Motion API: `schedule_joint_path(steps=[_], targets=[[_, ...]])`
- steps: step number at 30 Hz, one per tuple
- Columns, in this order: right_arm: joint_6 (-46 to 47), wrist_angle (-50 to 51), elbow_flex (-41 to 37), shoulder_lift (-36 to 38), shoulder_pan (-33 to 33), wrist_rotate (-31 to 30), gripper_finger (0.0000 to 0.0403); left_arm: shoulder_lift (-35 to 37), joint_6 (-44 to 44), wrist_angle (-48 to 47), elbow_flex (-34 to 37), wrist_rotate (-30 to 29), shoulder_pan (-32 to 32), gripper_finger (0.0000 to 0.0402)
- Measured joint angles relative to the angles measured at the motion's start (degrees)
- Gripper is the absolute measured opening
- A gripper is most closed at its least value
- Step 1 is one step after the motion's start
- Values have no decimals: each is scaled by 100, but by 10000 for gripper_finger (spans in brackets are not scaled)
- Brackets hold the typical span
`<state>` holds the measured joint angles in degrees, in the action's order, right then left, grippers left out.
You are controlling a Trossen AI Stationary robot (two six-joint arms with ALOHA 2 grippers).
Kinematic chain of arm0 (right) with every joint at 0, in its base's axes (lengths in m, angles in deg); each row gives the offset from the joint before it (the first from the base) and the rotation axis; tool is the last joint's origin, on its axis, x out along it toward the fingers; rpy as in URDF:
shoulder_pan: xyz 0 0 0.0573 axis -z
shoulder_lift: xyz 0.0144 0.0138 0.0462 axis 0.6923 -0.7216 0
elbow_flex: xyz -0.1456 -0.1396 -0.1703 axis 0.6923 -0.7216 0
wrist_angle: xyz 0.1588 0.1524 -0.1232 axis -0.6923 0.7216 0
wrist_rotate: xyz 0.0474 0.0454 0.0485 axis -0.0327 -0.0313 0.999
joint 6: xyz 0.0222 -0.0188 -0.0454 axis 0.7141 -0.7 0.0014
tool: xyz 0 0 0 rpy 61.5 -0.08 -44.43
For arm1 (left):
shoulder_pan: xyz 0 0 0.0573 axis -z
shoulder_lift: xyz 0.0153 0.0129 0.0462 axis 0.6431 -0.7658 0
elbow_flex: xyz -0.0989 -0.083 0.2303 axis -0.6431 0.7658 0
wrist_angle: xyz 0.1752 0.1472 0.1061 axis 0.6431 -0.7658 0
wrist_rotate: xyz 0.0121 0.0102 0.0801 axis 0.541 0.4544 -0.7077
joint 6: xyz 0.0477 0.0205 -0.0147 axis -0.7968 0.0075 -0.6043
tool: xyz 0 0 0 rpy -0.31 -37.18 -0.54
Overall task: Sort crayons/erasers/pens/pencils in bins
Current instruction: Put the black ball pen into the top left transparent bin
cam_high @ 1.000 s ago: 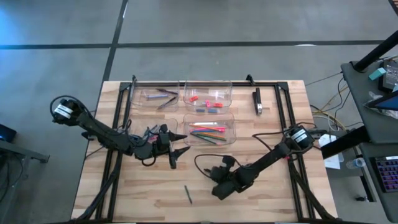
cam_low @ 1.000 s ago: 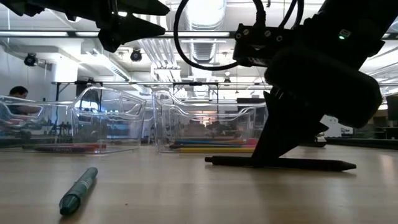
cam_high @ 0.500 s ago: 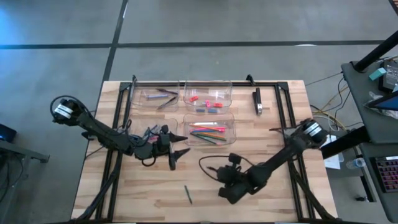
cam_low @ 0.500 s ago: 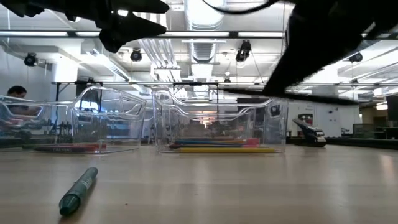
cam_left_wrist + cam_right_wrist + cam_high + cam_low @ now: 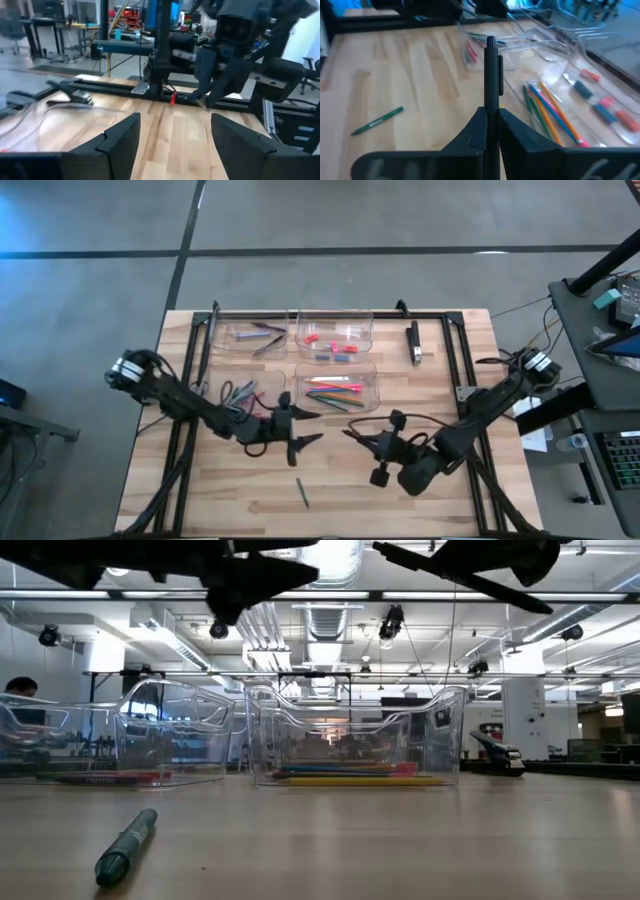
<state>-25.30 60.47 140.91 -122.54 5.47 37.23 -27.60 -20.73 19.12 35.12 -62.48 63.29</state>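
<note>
Right claw [image 5: 491,125], clenched on a black pen [image 5: 491,75], has lifted it off the counter [image 5: 440,380] near the pencil bin [image 5: 368,370]; left claw [image 5: 305,426] hangs released; green crayon [image 5: 301,492] remains

black pen [image 5: 491,75], green pencil [image 5: 377,120], pale wood table [image 5: 420,75].

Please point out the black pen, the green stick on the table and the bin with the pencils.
Black pen [image 5: 491,75], right wrist view, mid-barrel.
Green stick [image 5: 127,845], low view, mid-body.
Pencil bin [image 5: 374,387], high view, right rim.
</note>
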Motion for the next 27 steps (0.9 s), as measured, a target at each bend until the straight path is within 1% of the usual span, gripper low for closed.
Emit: schedule_joint_path(steps=[2,6,9,14,19,22,27], targets=[[-176,-519,-299,119,-29,17,18,-238,-148,30,-235,128,-38,228],[-372,-1358,-800,261,-77,37,18,-617,-155,38,-667,696,-161,228],[-439,-1697,-1053,327,-77,88,18,-845,-136,-1,-922,979,-240,234],[-530,-1896,-1117,393,-77,226,18,-1052,96,-437,-1179,1018,-366,264],[-714,-2109,-1090,371,-74,377,18,-1319,153,-433,-1415,1001,-437,292],[-767,-2173,-1091,364,-65,503,18,-1456,61,-413,-1560,1020,-443,294],[-764,-2172,-1091,355,-64,597,18,-1649,-353,-426,-1789,1083,-443,295]])
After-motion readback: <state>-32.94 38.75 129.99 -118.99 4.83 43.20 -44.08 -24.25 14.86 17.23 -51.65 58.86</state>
